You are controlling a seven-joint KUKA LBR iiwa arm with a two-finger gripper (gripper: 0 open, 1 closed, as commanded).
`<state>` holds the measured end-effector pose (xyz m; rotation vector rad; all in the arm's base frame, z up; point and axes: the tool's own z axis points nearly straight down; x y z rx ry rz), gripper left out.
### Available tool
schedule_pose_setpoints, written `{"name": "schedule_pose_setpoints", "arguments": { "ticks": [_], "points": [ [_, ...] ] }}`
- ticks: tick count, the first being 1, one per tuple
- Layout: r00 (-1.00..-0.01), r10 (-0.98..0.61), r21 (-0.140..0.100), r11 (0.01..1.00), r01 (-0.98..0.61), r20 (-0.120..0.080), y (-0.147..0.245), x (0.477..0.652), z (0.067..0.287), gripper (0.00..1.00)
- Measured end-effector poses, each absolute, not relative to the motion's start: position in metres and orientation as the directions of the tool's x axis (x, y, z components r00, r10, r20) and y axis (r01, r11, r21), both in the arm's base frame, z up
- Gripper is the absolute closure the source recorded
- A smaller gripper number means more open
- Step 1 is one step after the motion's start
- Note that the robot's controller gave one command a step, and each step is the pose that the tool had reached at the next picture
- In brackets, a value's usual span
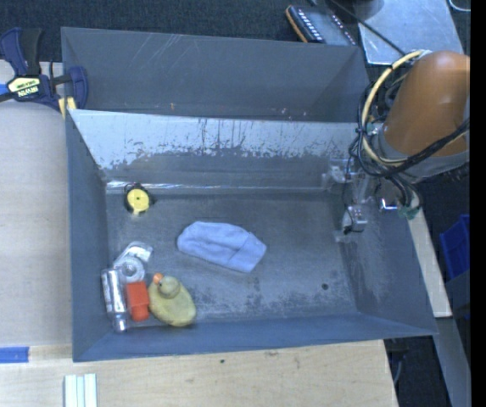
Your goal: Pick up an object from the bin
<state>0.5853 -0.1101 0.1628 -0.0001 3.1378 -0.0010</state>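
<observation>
My gripper hangs over the bin's right side, close to the right wall, above bare floor. The nearest loose thing is a crumpled light-blue cloth lying in the middle of the floor, well to the gripper's left. A small round yellow thing sits at the back left of the floor, by the foot of the back wall.
In the front-left corner lies a small heap: a yellowish pear-shaped thing, an orange-red piece, a silver cylinder and a clear-white piece. The arm, with its orange cover and cables, comes in over the right rim.
</observation>
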Motion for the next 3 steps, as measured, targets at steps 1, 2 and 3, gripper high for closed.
{"name": "schedule_pose_setpoints", "arguments": {
  "ticks": [1, 2, 3],
  "points": [
    [-0.998, 0.067, 0.002, 0.998, 0.067, 0.003, -0.025, 0.616, 0.070, 0.00],
    [-0.998, -0.061, -0.002, 0.998, -0.061, -0.014, -0.033, 0.598, 0.162, 0.00],
    [-0.884, 0.467, 0.001, 0.884, 0.467, 0.002, 0.046, 0.586, 0.106, 0.00]
  ]
}}
